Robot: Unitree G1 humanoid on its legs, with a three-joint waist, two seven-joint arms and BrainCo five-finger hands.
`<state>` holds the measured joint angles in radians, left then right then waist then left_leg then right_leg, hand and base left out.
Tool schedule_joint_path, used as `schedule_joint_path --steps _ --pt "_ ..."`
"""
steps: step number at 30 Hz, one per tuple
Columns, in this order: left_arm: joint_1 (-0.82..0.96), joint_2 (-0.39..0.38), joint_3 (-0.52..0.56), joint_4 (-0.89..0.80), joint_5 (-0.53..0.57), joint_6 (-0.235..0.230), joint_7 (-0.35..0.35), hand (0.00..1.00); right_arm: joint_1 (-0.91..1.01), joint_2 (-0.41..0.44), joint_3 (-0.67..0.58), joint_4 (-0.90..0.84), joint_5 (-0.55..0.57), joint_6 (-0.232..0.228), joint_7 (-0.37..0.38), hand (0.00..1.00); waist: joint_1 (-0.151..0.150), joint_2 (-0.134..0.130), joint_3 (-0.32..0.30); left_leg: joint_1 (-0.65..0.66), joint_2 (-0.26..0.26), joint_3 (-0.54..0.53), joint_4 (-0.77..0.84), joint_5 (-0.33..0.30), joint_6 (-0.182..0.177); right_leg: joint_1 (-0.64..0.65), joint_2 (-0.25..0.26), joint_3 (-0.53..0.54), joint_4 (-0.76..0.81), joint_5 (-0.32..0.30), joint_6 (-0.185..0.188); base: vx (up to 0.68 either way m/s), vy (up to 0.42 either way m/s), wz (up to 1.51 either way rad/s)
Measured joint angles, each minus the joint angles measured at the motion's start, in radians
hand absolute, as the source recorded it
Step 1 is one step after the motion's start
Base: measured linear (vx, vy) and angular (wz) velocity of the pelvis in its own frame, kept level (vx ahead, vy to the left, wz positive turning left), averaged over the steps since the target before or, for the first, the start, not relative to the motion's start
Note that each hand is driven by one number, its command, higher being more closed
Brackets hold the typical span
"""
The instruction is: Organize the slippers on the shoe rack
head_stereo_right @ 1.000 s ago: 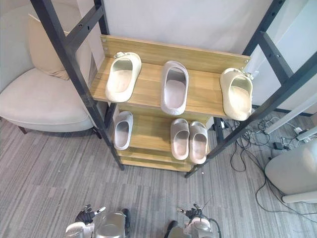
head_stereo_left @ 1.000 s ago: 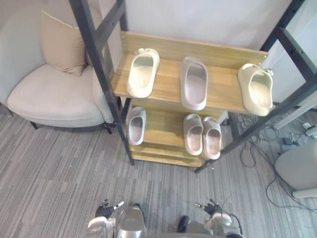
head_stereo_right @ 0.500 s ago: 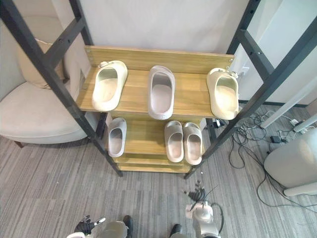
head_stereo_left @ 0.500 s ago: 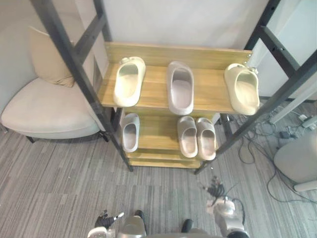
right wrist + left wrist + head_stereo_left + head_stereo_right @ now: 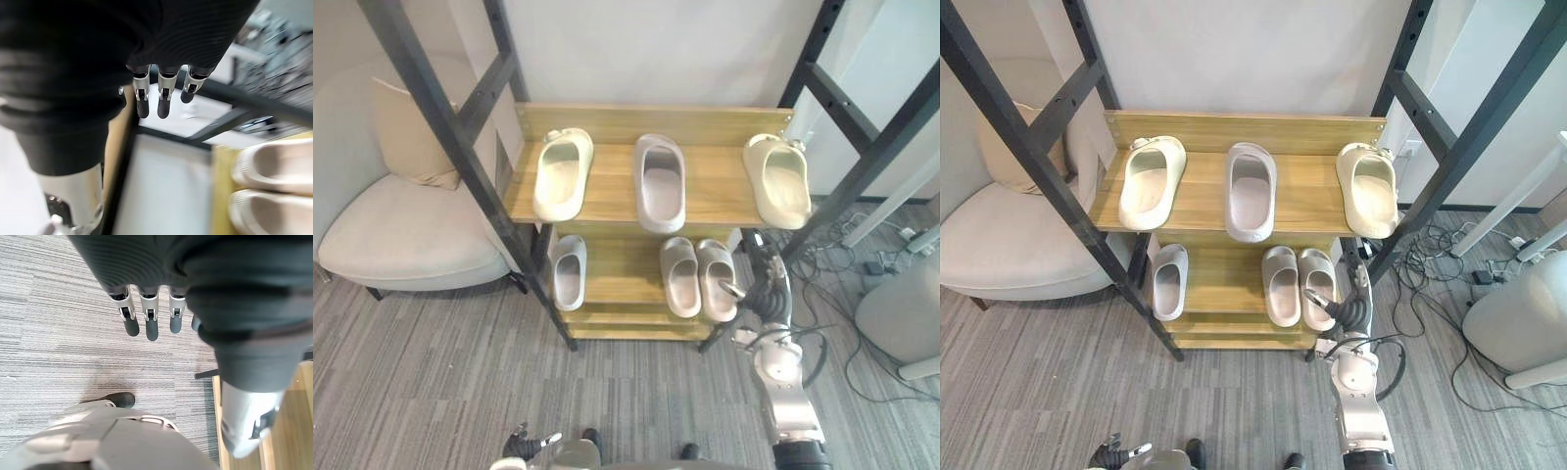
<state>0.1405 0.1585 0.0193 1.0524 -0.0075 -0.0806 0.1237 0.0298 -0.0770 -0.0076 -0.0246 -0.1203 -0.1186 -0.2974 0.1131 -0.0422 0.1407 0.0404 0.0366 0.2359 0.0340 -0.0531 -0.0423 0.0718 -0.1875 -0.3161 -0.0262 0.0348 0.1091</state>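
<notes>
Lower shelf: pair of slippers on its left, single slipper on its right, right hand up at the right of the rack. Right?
Swapped: the left eye view shows the pair of slippers on the right of the lower shelf, the single slipper on its left. The right hand is up at the right of the rack.

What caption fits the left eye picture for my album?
The robot's right hand hovers beside the pair of slippers on the lower shelf of the shoe rack.

Six slippers (image 5: 561, 176) (image 5: 660, 182) (image 5: 777, 180) (image 5: 569, 271) (image 5: 680, 277) (image 5: 715, 279), one shoe rack (image 5: 609, 192), one armchair (image 5: 401, 235), one cushion (image 5: 406, 132).
</notes>
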Motion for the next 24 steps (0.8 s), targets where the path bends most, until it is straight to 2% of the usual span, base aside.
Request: schedule_joint_path --steps 7,15,19,24 --pt "0.01 0.005 -0.009 -0.002 0.007 0.0 0.001 0.0 -0.014 0.007 0.119 -0.134 -0.038 -0.026 0.007 0.0 0.001 -0.005 -0.002 0.012 -0.002 0.0 -0.001 0.0 0.001 0.011 -0.003 0.001 0.003 0.001 0.002 0.0 0.0 0.0" --pt "0.019 0.008 -0.01 -0.011 0.008 0.0 0.005 0.0 -0.04 0.008 0.175 -0.2 -0.09 -0.036 0.0 0.0 0.001 -0.011 -0.004 0.037 0.001 0.002 -0.011 -0.008 -0.009 0.018 -0.008 0.005 0.029 -0.011 0.006 -0.01 -0.006 0.0" --pt "0.033 0.014 -0.011 -0.024 0.008 -0.001 0.005 0.0 -0.126 0.004 0.166 -0.2 -0.157 -0.022 -0.05 0.0 0.002 -0.021 -0.006 0.038 0.0 0.003 -0.015 -0.007 -0.009 0.014 -0.009 0.007 0.033 -0.012 0.006 0.0 0.0 0.0" --pt "0.033 0.015 -0.01 -0.03 0.007 -0.001 0.005 0.0 -0.21 -0.01 0.143 -0.198 -0.193 0.006 -0.078 0.0 0.012 -0.026 -0.006 0.029 -0.002 0.001 -0.019 -0.007 -0.009 0.005 -0.011 0.005 0.032 -0.014 0.008 0.0 0.0 0.0"
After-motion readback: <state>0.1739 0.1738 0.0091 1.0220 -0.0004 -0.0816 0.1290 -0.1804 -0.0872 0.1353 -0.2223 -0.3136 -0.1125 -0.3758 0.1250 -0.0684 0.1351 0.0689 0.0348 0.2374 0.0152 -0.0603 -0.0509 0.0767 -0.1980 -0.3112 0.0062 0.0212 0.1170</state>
